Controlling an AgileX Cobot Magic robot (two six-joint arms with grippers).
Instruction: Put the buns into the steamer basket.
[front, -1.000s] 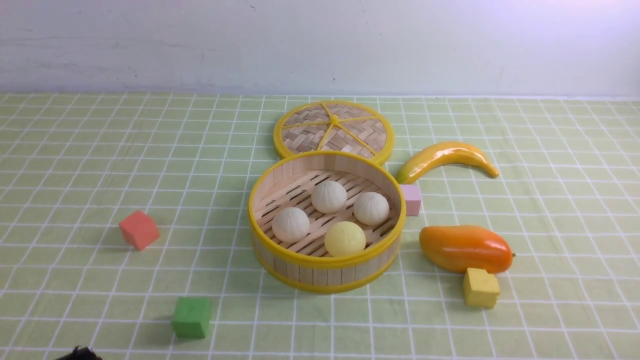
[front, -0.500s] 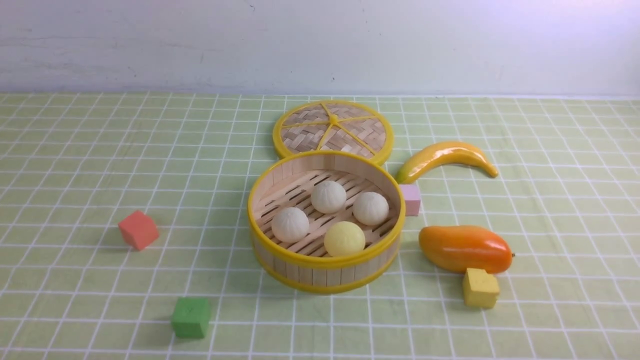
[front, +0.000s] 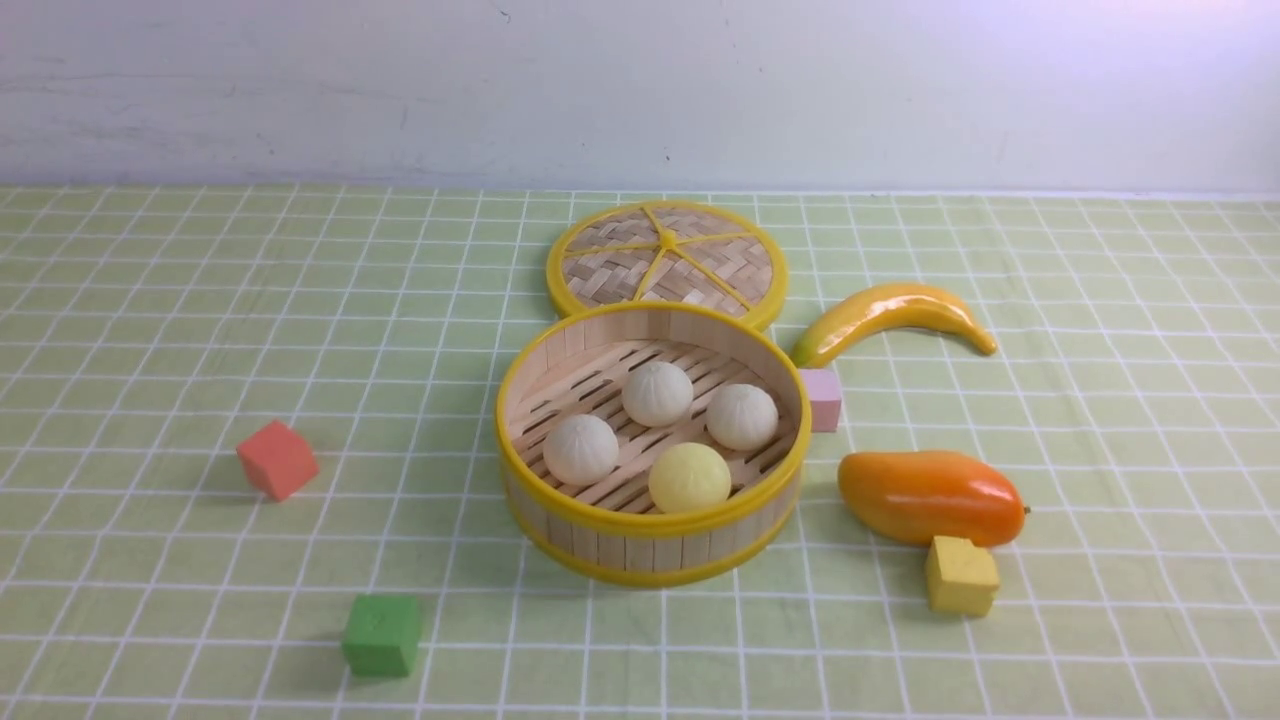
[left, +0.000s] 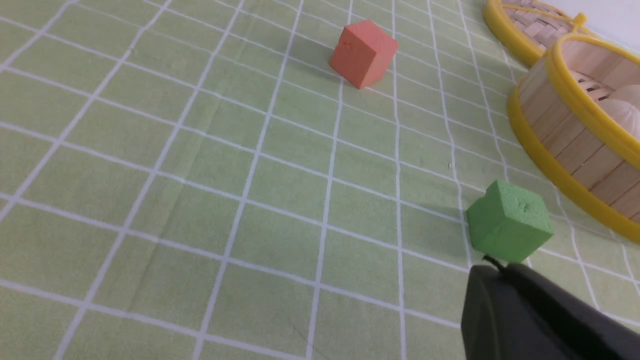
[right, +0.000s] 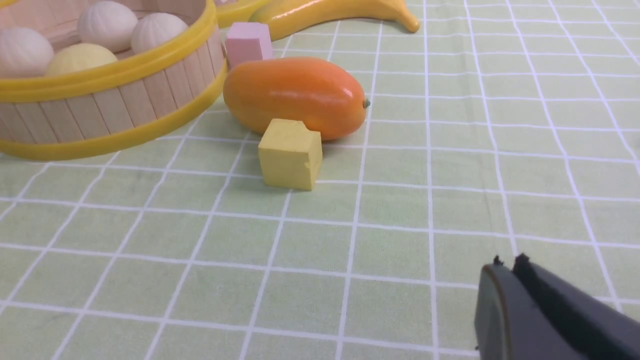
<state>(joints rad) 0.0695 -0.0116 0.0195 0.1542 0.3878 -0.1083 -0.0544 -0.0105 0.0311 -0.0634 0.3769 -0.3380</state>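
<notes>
The steamer basket (front: 650, 545) stands mid-table and holds all the buns: three off-white ones (front: 580, 449) (front: 657, 393) (front: 742, 416) and a pale yellow one (front: 689, 477). It also shows in the left wrist view (left: 575, 150) and the right wrist view (right: 110, 107), where the buns (right: 107, 24) sit inside. My left gripper (left: 500, 267) is shut and empty, low over the cloth just short of the green cube (left: 510, 227). My right gripper (right: 507, 262) is shut and empty, over bare cloth near the table's front right. Neither gripper shows in the front view.
The woven lid (front: 667, 260) lies behind the basket. A banana (front: 890, 315), pink cube (front: 822, 398), mango (front: 930, 497) and yellow cube (front: 961, 576) lie right of it. A red cube (front: 277, 459) and green cube (front: 382, 634) lie to its left.
A dark bit of the left arm at the front view's bottom left edge one second ago has left that view. Nothing on the table has moved.
</notes>
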